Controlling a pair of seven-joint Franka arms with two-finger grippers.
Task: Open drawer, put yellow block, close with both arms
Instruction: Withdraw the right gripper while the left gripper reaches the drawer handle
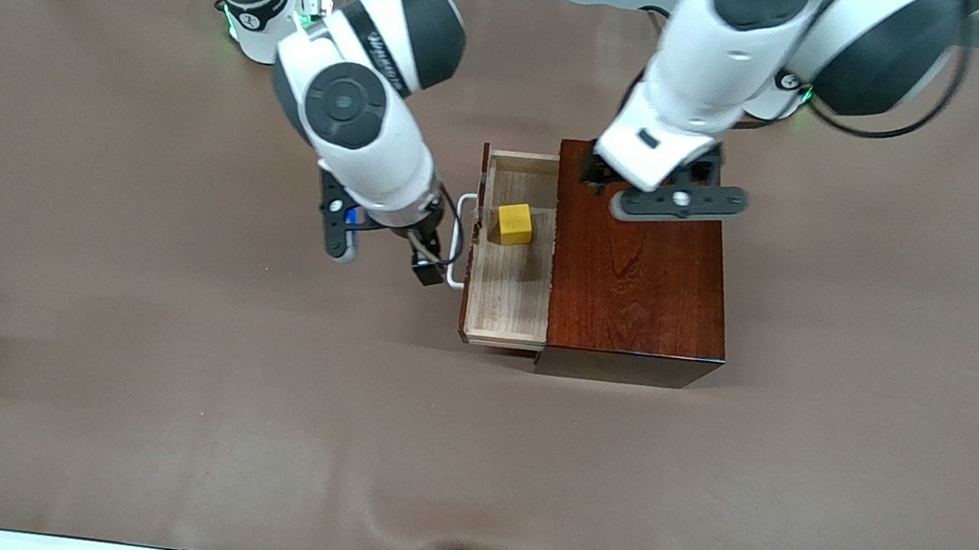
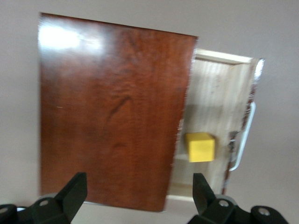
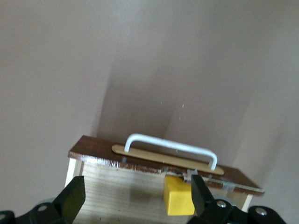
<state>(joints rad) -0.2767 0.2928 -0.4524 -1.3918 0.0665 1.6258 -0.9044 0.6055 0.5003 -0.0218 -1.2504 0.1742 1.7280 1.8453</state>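
— The drawer [image 1: 513, 250] is pulled out of the box [image 1: 638, 261] toward the right arm's end of the tabletop [image 1: 117, 341], and the yellow block [image 1: 514, 224] sits inside it, close to the drawer front. So closing comes next?

— I'd judge so. The right gripper [image 1: 385, 253] hangs well above the white handle [image 1: 459, 241], fingers apart and empty. It should push the drawer front squarely, straight toward the box. The left gripper [image 1: 681, 200] hovers over the box top, fingers spread, holding nothing; bracing the box would stop it sliding.

— Anything you can't make out?

— The left fingers are hidden under the wrist from the front. The right fingers aren't touching the handle.
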